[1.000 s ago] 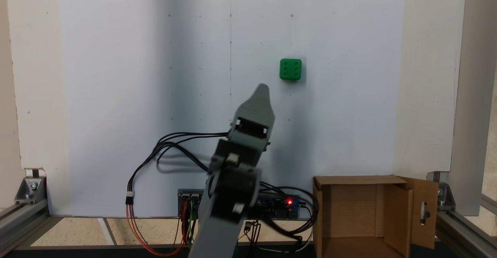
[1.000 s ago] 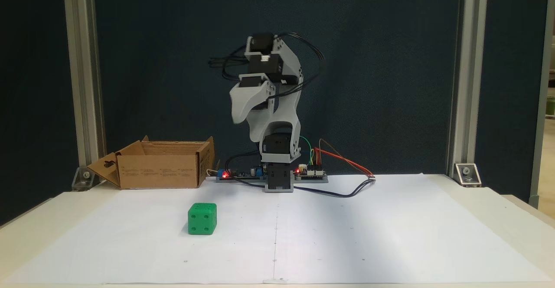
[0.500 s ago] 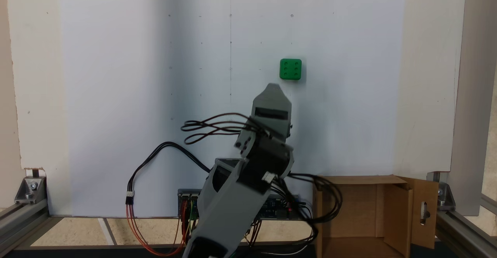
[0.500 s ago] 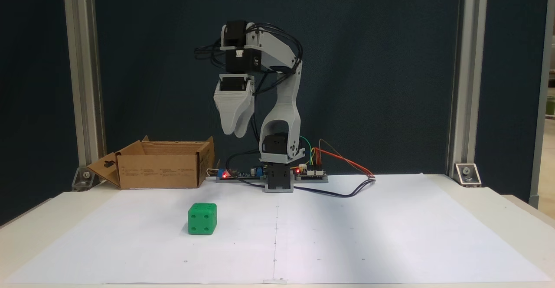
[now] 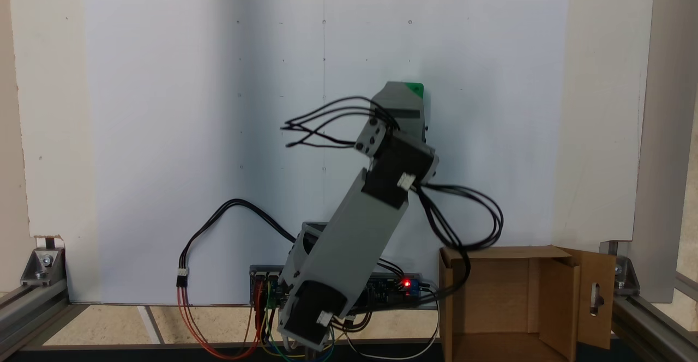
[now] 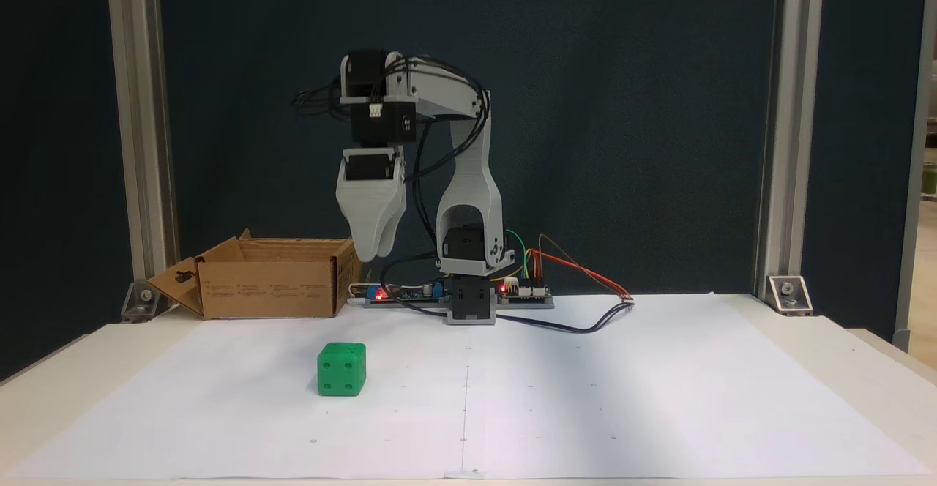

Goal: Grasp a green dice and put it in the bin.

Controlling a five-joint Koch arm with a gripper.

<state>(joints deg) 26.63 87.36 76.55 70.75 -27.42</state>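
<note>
A: Nearest the front camera: dice point(image 6: 341, 369) on the white paper point(image 6: 585, 398), four pips forward, nothing touching it. Further back, bin point(image 6: 271, 277) standing open beside the base point(image 6: 468, 303), well apart from the dice.

B: From above, only a green sliver of dice point(image 5: 415, 87) past the wrist; bin point(image 5: 523, 296) at lower right, slotted flap outward.

A: Risks?

B: Likely a descent off to one side: a tip landing on a rounded corner, nudging the dice across smooth paper instead of straddling it. Also cables point(image 6: 439, 149) looping loose near the bin's rim; a possible snag on the swing over.

A: Pose?

B: Upper link raised, forearm level, wrist bent straight down. Gripper point(image 6: 368, 248) hanging high above the table, more over the dice from above than from the front.

A: Jaws?

B: One behind the other in both fixed views; parted or closed, cannot tell. Carrying nothing, evidently.
</note>
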